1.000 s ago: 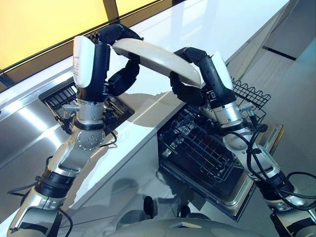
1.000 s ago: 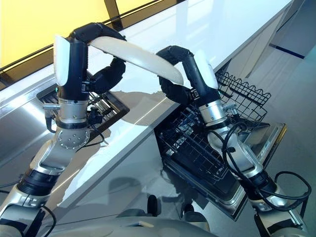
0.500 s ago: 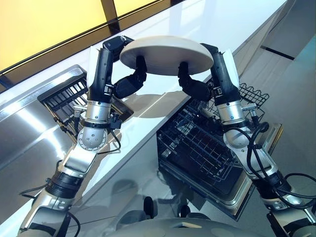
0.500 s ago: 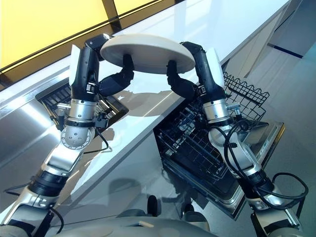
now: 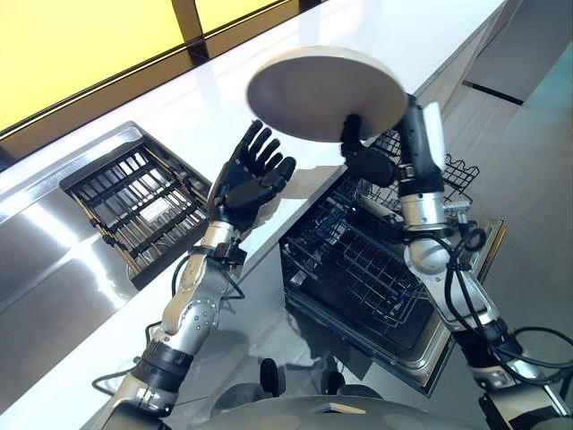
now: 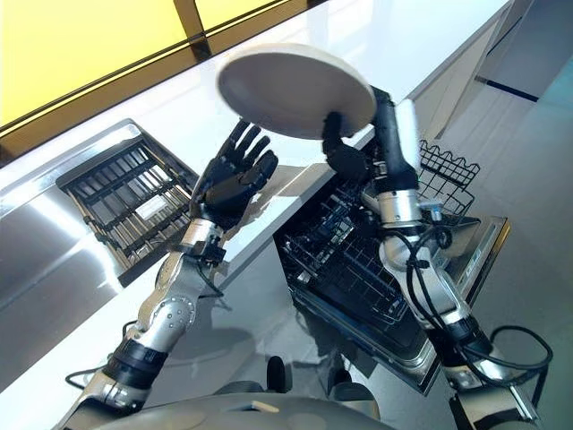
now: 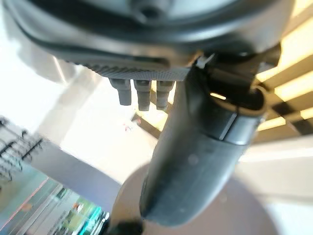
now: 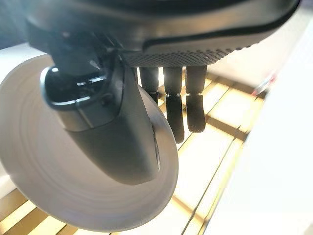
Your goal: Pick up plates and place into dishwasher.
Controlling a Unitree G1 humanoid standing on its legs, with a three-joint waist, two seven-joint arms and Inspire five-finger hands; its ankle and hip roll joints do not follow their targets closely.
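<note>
Now your right hand (image 5: 367, 161) alone pinches the white plate (image 5: 327, 91) while your left hand (image 5: 251, 175) is spread open, so lower it slowly, rim first, into the dishwasher rack (image 5: 358, 269) near the counter (image 5: 269, 72) edge.

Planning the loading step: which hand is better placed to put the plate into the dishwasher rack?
Right. The right hand alone grips the plate, above the open dishwasher rack. The left hand is open, off the plate, over the counter.

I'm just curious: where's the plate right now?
The plate is up in the air in the right hand, above the counter edge and the open dishwasher rack; the open left hand is beside it.
</note>
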